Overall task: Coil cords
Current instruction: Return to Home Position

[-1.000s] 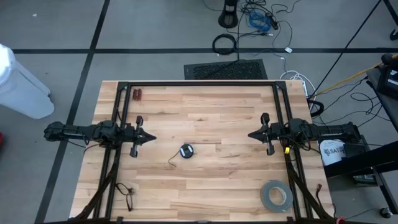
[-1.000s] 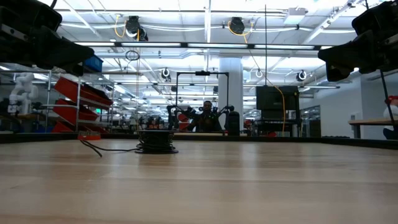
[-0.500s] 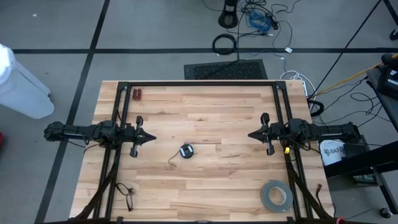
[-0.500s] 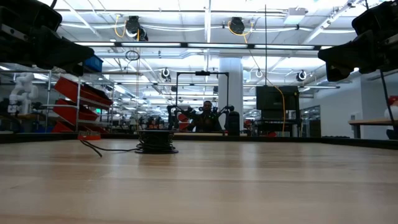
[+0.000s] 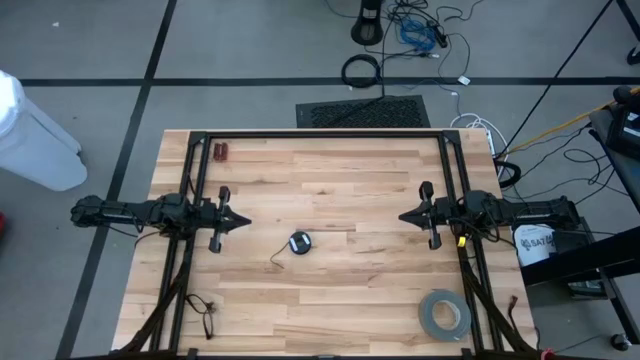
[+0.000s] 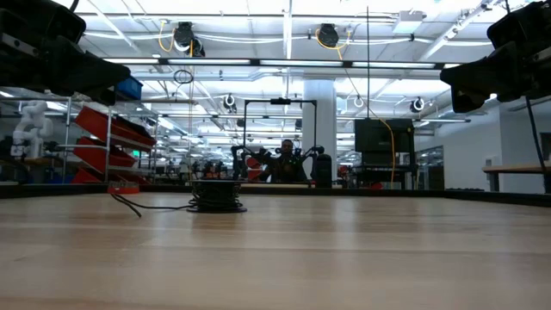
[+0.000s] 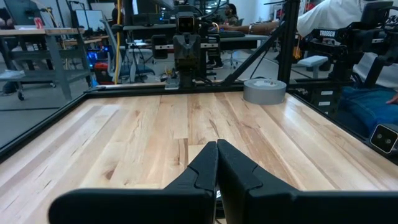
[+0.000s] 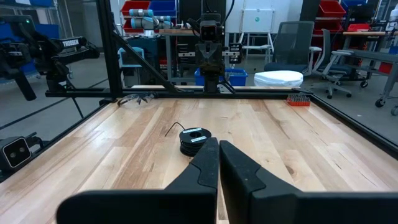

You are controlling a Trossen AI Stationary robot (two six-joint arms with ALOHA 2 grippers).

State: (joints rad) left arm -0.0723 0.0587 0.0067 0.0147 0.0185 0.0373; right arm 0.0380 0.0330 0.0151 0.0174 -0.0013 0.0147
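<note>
The word TROSSEN stands in white on the arm housings, which is about all the lettering I can read; the white pail (image 5: 535,243) by the table's right edge carries dark print that I can only partly make out, and the pale sticker on the cord bundle is too small to read. The thin black cord (image 5: 300,242) sits wound into a small round bundle near the middle of the wooden table (image 5: 330,170), one short loose end trailing off toward the left arm's side. The left gripper (image 5: 244,224) hangs at the left edge with its fingers pressed together, holding nothing, pointing inward at the bundle but well apart from it. The right gripper (image 5: 402,215) mirrors it from the right edge, fingers likewise closed on nothing. A grey tape roll (image 5: 445,314) lies flat at the near right corner, a small red object (image 5: 220,152) at the far left corner, and some loose black wiry strands (image 5: 200,308) at the near left corner. The tabletop is pale butcher block inside a black frame. Beyond it the floor is grey with black lines, a black mat (image 5: 363,111), a thick black cable loop (image 5: 361,70) and tangled leads. The room is a bright workshop with red bins (image 6: 103,129) on shelving and a person (image 6: 287,159) seated far back.
</note>
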